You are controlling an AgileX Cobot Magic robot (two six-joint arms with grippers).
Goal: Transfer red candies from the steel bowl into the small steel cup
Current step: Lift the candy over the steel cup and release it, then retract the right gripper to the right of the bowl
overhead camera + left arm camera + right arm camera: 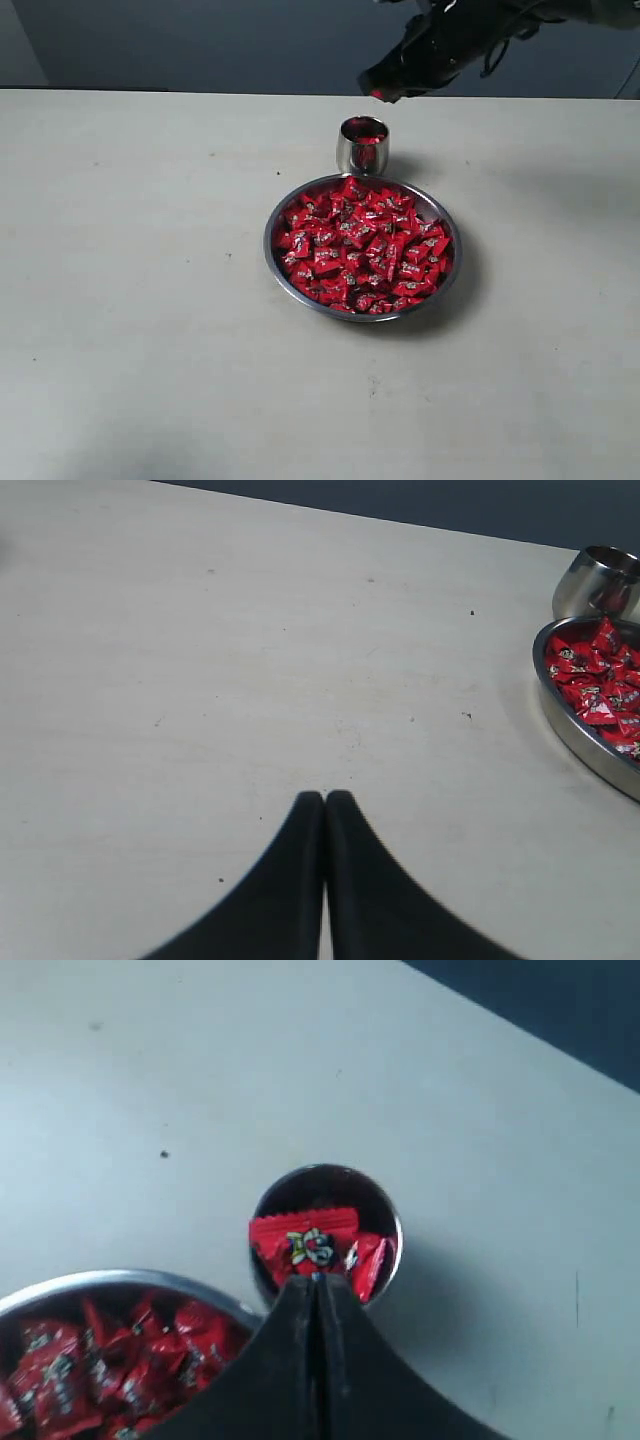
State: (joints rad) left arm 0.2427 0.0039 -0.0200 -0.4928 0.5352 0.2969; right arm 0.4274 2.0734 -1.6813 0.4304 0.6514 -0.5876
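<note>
The steel bowl [271, 250] sits mid-table, heaped with red candies [360, 245]. Touching its far rim stands the small steel cup [362, 150] with a few red candies inside. My right gripper [380, 93] hovers above the cup, shut, with a bit of red at its tip. In the right wrist view the right gripper [316, 1280] pinches one red candy [303, 1238] by its edge, straight over the cup [395, 1225]. My left gripper [325, 795] is shut on nothing over bare table, left of the bowl [575, 730] and cup [590, 580].
The pale tabletop [130, 300] stretches wide to the left of and in front of the bowl. A dark wall [200, 40] runs along the table's far edge. The left arm is outside the exterior view.
</note>
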